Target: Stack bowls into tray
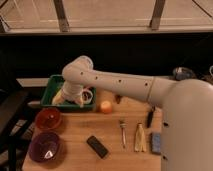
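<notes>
The orange-red bowl (pixel 48 119) sits at the table's left edge, just in front of the green tray (pixel 56 82). The dark purple bowl (pixel 46 147) sits in front of it, near the front left corner. My gripper (pixel 64 98) hangs over the tray's inside, above and behind the orange-red bowl. The white arm covers much of the tray. A small white round cup (pixel 88 94) lies in the tray beside the gripper.
On the wooden table are an orange ball (pixel 105 106), a dark rectangular block (pixel 97 147), a fork (pixel 123 132), a pale utensil (pixel 139 137), a dark pen-like item (pixel 150 117) and a blue-grey item (pixel 156 142). Dark windows stand behind.
</notes>
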Action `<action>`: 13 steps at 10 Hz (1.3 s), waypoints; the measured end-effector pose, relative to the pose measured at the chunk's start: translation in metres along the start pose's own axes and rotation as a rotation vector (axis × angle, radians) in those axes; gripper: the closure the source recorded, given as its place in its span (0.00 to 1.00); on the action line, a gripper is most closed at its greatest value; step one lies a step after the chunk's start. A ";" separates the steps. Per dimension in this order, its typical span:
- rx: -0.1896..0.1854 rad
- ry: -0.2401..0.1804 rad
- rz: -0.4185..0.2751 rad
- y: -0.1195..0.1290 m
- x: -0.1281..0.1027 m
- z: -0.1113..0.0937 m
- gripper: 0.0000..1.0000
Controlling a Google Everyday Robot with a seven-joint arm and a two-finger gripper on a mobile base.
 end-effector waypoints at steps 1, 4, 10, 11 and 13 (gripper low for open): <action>0.000 -0.005 -0.016 -0.007 -0.005 0.017 0.20; 0.010 -0.009 -0.008 -0.010 -0.009 0.060 0.20; 0.055 -0.080 0.062 0.001 -0.004 0.111 0.20; 0.063 -0.105 0.068 0.002 -0.004 0.117 0.24; 0.079 -0.135 0.074 0.001 -0.005 0.125 0.43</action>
